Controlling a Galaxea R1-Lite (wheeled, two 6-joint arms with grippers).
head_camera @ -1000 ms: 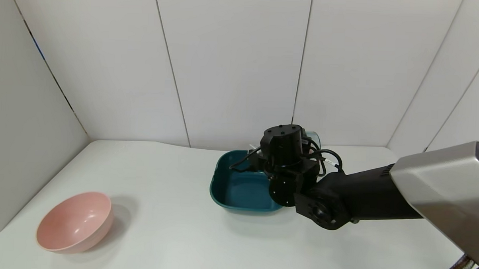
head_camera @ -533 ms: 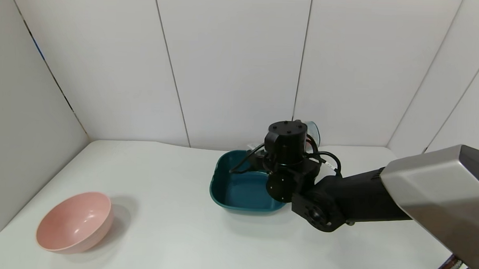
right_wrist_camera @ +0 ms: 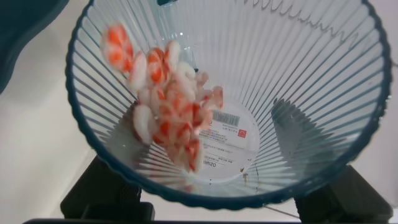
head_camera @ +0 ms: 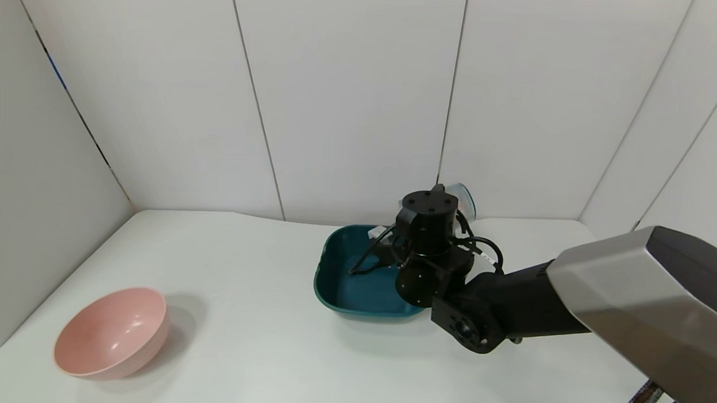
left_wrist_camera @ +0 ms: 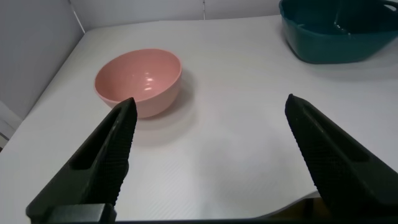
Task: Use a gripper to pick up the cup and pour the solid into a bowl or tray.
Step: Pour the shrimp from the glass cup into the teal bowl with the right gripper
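- Right gripper clamped on cup, held tilted above far right corner of teal tray.
- Cup: ribbed, translucent blue.
- Orange-white solid sliding along cup wall toward rim.
- Left gripper: spread wide, near pink bowl, well apart from tray.

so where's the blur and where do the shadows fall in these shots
Right wrist view: the solid smears as it slides toward the rim of the cup. Head view: a soft shadow lies to the right of the pink bowl; another sits under the tray. Left wrist view: the left gripper frames bare table.
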